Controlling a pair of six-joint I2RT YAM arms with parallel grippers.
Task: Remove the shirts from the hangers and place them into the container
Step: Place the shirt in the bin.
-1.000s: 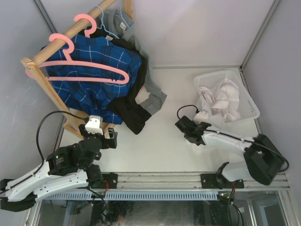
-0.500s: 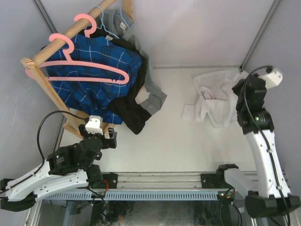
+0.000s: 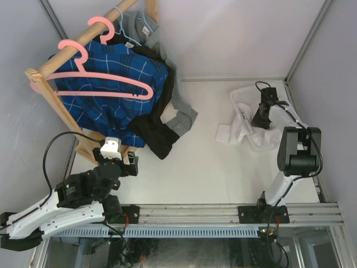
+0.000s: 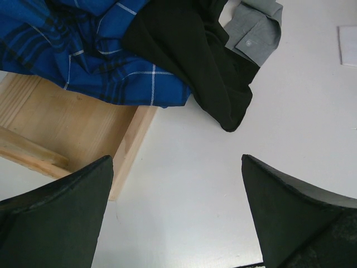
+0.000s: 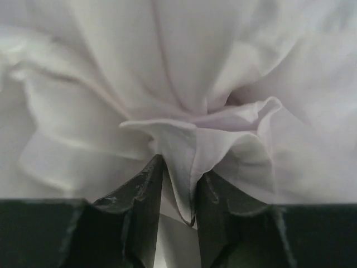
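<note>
The white shirt (image 3: 250, 133) lies bunched in the white container (image 3: 240, 96), spilling over its near left edge onto the table. My right gripper (image 3: 259, 118) is down on it. In the right wrist view its jaws (image 5: 179, 167) stand narrowly open with a loose fold of the shirt (image 5: 189, 84) between them. The blue plaid shirt (image 3: 111, 106), black shirt (image 3: 156, 131) and grey shirt (image 3: 181, 109) hang on the rack. An empty pink hanger (image 3: 106, 78) hangs in front of them. My left gripper (image 3: 127, 162) is wide open near the rack's foot, holding nothing (image 4: 176, 159).
The wooden rack (image 3: 50, 100) stands at the far left, and its base (image 4: 72, 128) lies just ahead of my left fingers. A second pink hook (image 3: 100, 23) and a light-blue wire hanger (image 3: 125, 28) hang on the rail. Grey walls close the sides.
My right arm moved up from the table over the container, then lowered onto the white shirt. Its jaws have parted a little. The left arm has not moved.
</note>
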